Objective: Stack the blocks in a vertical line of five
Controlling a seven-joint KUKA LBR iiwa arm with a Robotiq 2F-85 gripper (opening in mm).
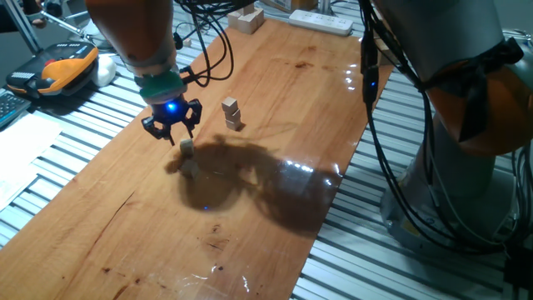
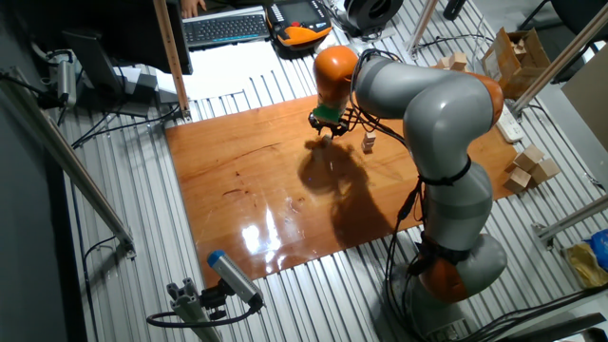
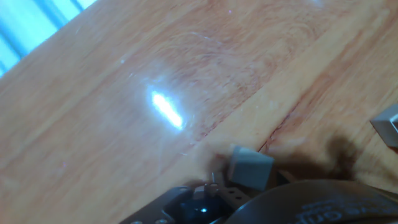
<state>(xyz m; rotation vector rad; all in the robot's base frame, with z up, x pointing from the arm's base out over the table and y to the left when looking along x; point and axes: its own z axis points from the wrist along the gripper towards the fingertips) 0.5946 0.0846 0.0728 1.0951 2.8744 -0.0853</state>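
Note:
My gripper [image 1: 182, 139] hangs over the left-middle of the wooden table [image 1: 275, 92] with its fingers part open just above one tiny tan block [image 1: 186, 147]; a second tiny block lies under it. In the hand view that block [image 3: 250, 167] sits close to the hand at the bottom edge. To the right, a short stack of three tiny blocks [image 1: 232, 114] stands upright, also visible in the other fixed view [image 2: 369, 142] and cut off at the hand view's right edge [image 3: 388, 124]. My gripper [image 2: 326, 129] is left of the stack. No other tiny blocks show.
Larger pale wooden blocks [image 1: 246, 17] lie at the table's far end, and more lie off the table [image 2: 528, 167]. A white power strip [image 1: 321, 21] and black cables [image 1: 208, 50] lie near the far edge. The arm's base [image 2: 456, 266] stands beside the table.

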